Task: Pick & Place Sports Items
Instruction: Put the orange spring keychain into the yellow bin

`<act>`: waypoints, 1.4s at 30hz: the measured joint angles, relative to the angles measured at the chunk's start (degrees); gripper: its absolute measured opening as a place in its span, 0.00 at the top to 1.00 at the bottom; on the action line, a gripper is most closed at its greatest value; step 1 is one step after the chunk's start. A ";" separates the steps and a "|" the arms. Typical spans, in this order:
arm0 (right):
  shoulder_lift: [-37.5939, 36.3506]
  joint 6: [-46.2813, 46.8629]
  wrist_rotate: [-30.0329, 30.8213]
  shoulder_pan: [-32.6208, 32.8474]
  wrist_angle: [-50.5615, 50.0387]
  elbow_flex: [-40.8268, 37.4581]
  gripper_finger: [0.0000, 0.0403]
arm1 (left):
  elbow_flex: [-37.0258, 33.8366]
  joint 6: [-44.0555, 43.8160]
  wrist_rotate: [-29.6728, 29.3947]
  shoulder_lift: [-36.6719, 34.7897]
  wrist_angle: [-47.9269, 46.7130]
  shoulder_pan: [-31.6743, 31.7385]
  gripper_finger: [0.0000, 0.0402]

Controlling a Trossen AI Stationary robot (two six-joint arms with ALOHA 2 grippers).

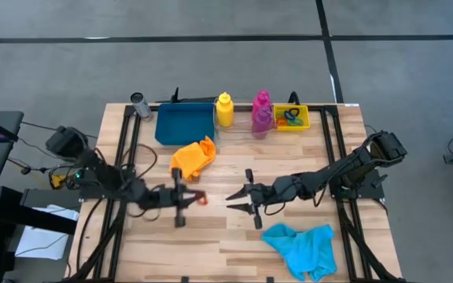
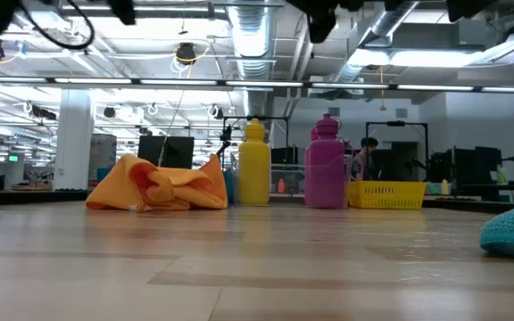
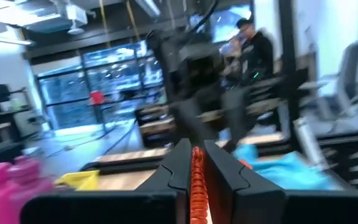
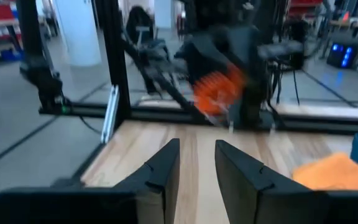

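Our left gripper [image 1: 197, 198] is clenched on a small orange ribbed elastic ring [image 1: 200, 199], which we see pinched edge-on between its two dark fingers [image 3: 224, 175] in the left wrist view. It hangs above the middle of the light wooden slatted table [image 1: 226, 244], just left of centre. Facing it from the right, our right gripper [image 1: 238, 199] has its fingers parted with nothing between them; the tips of the two grippers stand near each other but apart.

The crumpled cyan cloth [image 1: 303, 245] lies at the near right. We judge it soft and light, best pinched at a raised fold; it has no clear long axis. The crumpled orange cloth [image 1: 193, 157] sits just near of the blue rectangular plastic tray [image 1: 184, 123], far left of centre, and would handle the same way.

Along the far edge stand the upright yellow plastic bottle [image 1: 224, 110] and the upright magenta plastic bottle [image 1: 262, 109], long axes vertical, caps up. We judge them stiff and smooth, safest gripped across the body. A purple one we cannot make out.

Right of them, the small yellow mesh bin [image 1: 291, 118] holds more coloured rings.

The held ring looks springy and very light; a firm pinch across its band should do.
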 joint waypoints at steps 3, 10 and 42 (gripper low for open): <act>0.00 0.00 0.63 0.00 2.60 0.00 0.77 | 2.59 0.02 2.81 -0.03 -5.60 5.26 0.96; -0.02 -0.96 8.79 -0.52 5.45 0.02 0.77 | 6.94 0.48 7.02 0.54 -10.93 10.08 0.96; 0.04 0.44 4.46 -3.80 0.37 -0.04 0.77 | 16.28 9.05 16.18 11.32 -10.59 15.77 0.95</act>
